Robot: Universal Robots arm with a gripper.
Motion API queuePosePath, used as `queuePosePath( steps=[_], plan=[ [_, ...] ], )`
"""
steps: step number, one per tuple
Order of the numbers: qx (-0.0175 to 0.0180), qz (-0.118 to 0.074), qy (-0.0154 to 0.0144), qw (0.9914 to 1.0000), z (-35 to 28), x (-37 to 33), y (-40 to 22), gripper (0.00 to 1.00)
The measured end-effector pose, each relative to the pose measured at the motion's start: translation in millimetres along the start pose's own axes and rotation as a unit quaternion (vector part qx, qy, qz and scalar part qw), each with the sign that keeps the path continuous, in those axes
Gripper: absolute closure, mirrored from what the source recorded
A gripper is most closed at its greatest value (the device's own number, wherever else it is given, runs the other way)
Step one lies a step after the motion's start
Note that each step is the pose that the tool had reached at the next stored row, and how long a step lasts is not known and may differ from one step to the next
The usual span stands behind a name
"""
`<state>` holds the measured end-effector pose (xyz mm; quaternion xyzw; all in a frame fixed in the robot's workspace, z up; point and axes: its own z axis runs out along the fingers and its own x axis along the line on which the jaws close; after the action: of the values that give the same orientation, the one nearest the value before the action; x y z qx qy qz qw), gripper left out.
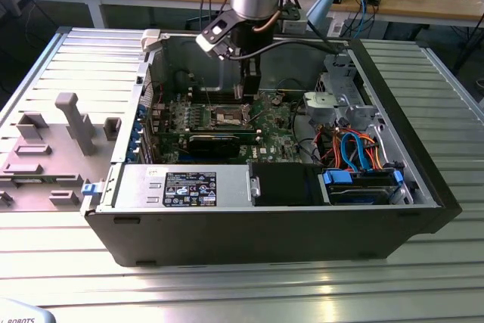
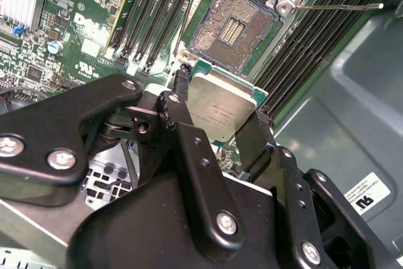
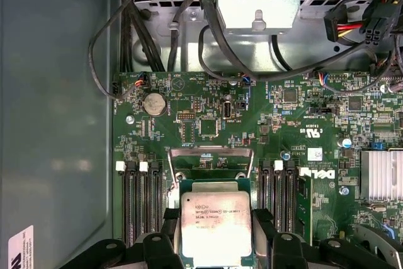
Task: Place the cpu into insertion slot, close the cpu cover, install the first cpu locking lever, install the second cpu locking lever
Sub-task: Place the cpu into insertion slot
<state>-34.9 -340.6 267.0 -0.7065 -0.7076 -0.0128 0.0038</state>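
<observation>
My gripper (image 2: 220, 100) is shut on the cpu (image 2: 220, 108), a flat square chip with a silvery top, pinched by its two opposite edges between black fingers (image 2: 180, 80). In the first wrist view the cpu (image 3: 216, 228) hangs above the green board just short of a raised silver frame, the cpu cover (image 3: 211, 154). The insertion slot (image 2: 234, 26) lies open with its contact field bare, a little beyond the chip and apart from it. A thin locking lever (image 2: 340, 6) sticks out sideways from the slot's corner. In the exterior view the gripper (image 1: 248, 87) reaches down into the case above the slot (image 1: 229, 116).
Black memory slots (image 3: 135, 206) flank the socket on both sides. A finned heatsink (image 3: 381, 174), a long black card (image 1: 215, 144), a drive cage with cables (image 1: 336, 100) and the case walls (image 1: 151, 73) close in. A grey fixture tray (image 1: 53, 149) lies at the exterior view's left.
</observation>
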Motion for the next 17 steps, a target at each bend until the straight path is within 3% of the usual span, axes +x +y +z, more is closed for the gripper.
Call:
queuePosePath(
  steps=[14, 16, 17],
  plan=[
    [0.0000, 0.000, 0.0000, 1.00000, 1.6, 0.0, -1.7, 0.46],
    [0.0000, 0.000, 0.0000, 1.00000, 7.7, -0.2, -1.9, 0.46],
    [0.0000, 0.000, 0.0000, 1.00000, 7.8, -0.2, -1.9, 0.46]
  ],
)
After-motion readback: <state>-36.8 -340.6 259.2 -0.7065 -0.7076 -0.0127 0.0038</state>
